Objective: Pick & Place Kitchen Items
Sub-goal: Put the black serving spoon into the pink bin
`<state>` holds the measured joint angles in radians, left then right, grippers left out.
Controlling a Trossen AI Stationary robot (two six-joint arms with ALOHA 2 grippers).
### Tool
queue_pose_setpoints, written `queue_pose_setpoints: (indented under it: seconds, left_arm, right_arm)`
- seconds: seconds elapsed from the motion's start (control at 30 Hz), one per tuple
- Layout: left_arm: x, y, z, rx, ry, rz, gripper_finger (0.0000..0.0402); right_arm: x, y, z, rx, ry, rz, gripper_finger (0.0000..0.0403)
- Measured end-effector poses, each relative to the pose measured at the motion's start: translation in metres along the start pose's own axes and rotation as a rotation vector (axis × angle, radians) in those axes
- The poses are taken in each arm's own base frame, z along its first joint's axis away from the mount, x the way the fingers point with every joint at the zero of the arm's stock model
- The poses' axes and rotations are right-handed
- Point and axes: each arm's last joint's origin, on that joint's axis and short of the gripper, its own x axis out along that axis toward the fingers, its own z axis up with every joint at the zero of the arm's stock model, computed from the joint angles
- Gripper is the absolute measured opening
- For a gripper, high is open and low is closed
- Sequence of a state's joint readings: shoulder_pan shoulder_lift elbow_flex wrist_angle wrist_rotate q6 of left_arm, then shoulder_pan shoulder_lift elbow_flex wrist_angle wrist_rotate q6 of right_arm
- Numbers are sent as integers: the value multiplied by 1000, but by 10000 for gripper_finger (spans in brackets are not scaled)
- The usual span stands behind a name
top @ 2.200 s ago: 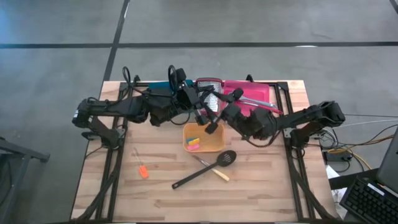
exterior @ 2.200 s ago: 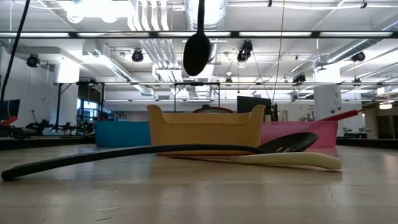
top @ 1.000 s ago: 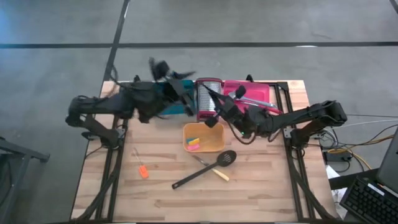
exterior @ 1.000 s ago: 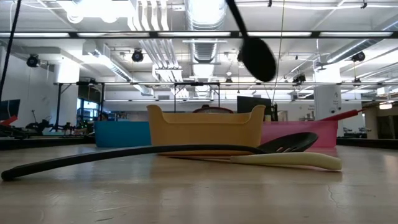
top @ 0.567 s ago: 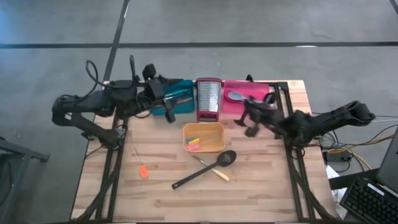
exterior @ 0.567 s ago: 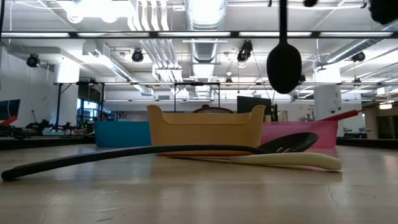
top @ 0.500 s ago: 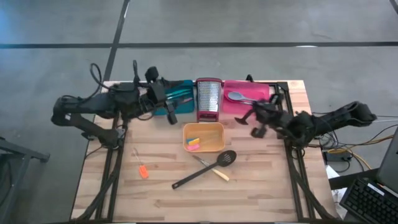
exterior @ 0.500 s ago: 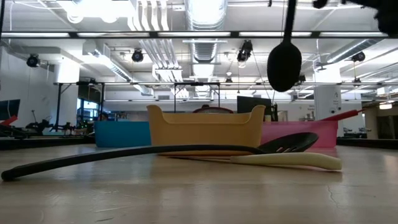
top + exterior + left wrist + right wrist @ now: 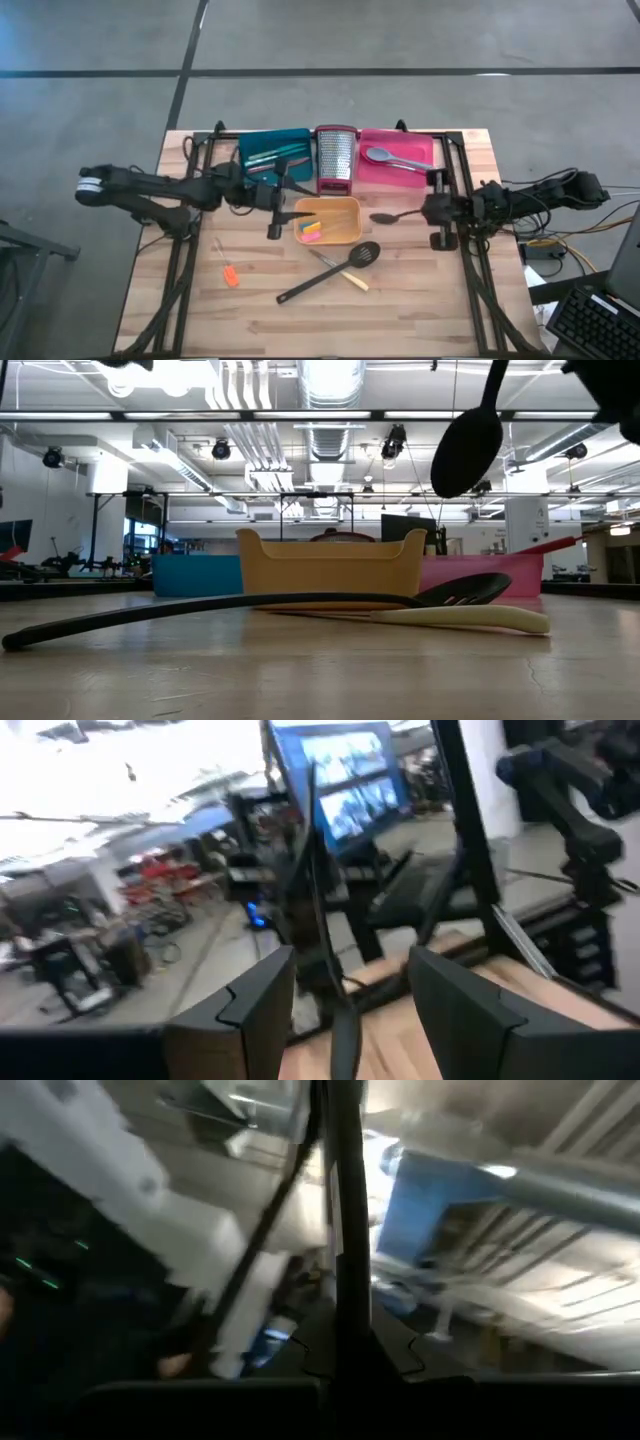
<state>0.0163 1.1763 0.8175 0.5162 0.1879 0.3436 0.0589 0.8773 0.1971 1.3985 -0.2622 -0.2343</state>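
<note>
Open-plan robotics lab, exposed ceiling ducts (image 9: 325, 385), strip lights, other test rigs behind, computer monitor (image 9: 345, 780), bare concrete floor (image 9: 320, 40)

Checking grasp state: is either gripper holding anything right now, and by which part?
Right gripper holds the long black spoon by its handle end, bowl hanging free above the table. Left gripper holds nothing.

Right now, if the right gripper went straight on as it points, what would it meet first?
Probably the orange tray; the black spoon in the right gripper may pass above it.
</note>
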Motion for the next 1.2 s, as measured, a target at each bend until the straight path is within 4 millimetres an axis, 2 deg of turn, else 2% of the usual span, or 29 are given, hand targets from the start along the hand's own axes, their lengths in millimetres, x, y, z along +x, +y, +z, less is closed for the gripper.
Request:
queue_pose_setpoints:
  seconds: [0.1, 0.2, 0.33, 0.47, 0.6, 0.87, 1.2]
  left_arm:
    - [1, 4, -19, -31, 19, -106, 202]
    - [5, 7, -27, -58, -26, -292, 202]
    - [15, 4, -37, -99, -61, -515, 202]
    - [25, 2, -49, -99, -79, -575, 202]
    - [35, -7, -67, -107, -54, -601, 202]
    - [59, -21, -77, -111, -52, -653, 202]
    - [89, -32, -73, -114, -69, -694, 202]
  right_arm:
    - [22, -2, -6, 113, 94, 98, 11]
    - [46, -1, -17, 219, 187, 213, 11]
    - [79, 3, -24, 247, 154, 367, 11]
    - [109, 12, -33, 254, 115, 502, 11]
    - [129, 16, -46, 252, 120, 566, 11]
    - [148, 17, -70, 279, 177, 572, 11]
    - [155, 17, -69, 293, 150, 639, 11]
